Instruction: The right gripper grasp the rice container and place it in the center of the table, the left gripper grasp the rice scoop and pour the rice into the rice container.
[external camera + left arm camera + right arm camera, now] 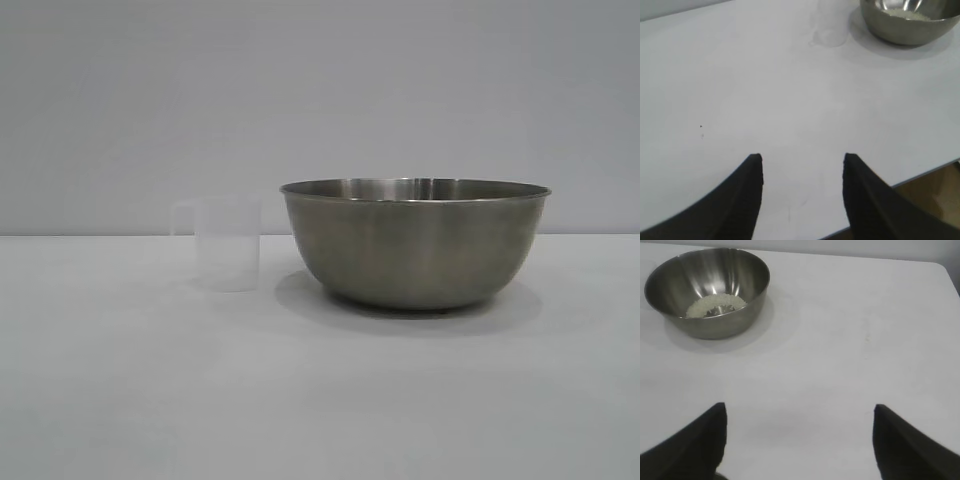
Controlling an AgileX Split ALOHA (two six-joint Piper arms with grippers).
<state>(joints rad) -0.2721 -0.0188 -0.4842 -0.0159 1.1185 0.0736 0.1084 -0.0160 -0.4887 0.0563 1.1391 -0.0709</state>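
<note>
The steel rice container [415, 245] stands on the white table [320, 400], right of centre in the exterior view. A heap of rice [715, 305] lies in its bottom, in the right wrist view of the container [707, 290]; it also shows in the left wrist view [910, 15]. The translucent rice scoop [225, 243] stands upright just left of the container, faint in the left wrist view [830, 30]. My left gripper [802, 157] is open and empty over bare table, well back from the scoop. My right gripper [800, 407] is wide open and empty, away from the container.
The table's edge [920, 175] runs close by the left gripper, with brown floor beyond it. The table's far corner [940, 267] shows in the right wrist view. Neither arm appears in the exterior view.
</note>
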